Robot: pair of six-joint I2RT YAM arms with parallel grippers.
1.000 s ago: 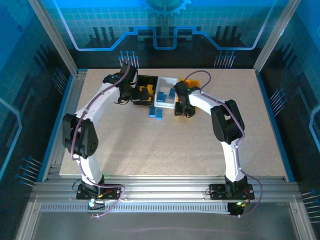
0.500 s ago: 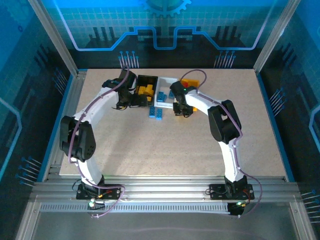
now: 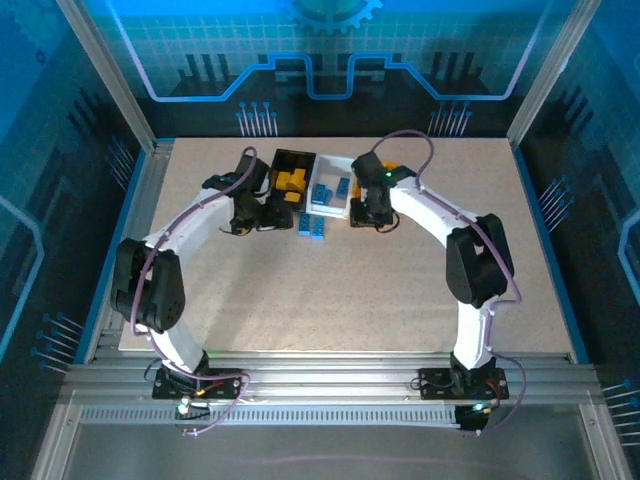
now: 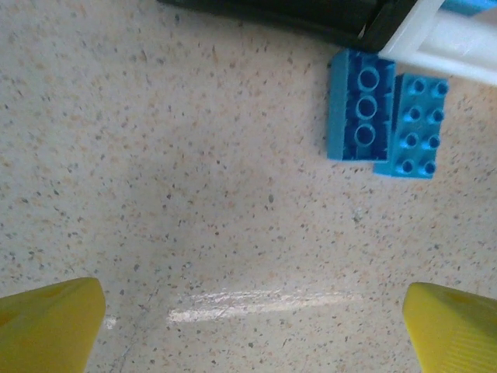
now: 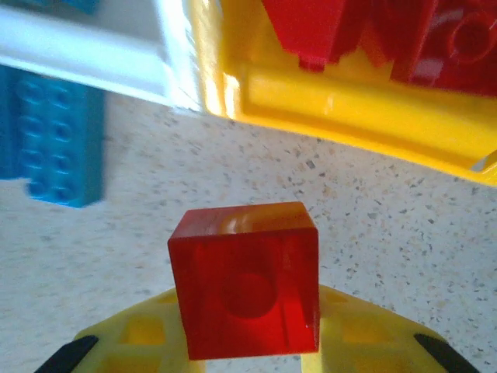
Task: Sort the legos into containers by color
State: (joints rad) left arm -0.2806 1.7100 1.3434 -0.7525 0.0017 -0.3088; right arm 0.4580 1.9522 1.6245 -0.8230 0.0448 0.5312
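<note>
My right gripper [image 5: 248, 318] is shut on a translucent red lego [image 5: 245, 280], held just above the table in front of the yellow bin [image 5: 349, 101], which has red legos [image 5: 373, 31] in it. In the top view this gripper [image 3: 369, 213] sits right of the white bin [image 3: 346, 205], which holds blue legos [image 3: 321, 192]. My left gripper [image 4: 248, 330] is open over bare table, its yellow fingertips [image 4: 46, 326] wide apart. Two blue legos [image 4: 386, 116] lie side by side ahead of it, near the black bin [image 4: 295, 15]. That black bin [image 3: 279, 157] holds yellow-orange legos [image 3: 291, 182].
The three bins stand in a row at the back middle of the speckled table [image 3: 330, 290]. The two blue legos [image 3: 311, 226] lie just in front of the black and white bins, between both grippers. Metal frame posts rise at the table's corners.
My left gripper has drawn back from over the black bin to the table in front of it. The right arm's elbow has swung to the right, its gripper still by the yellow bin.
</note>
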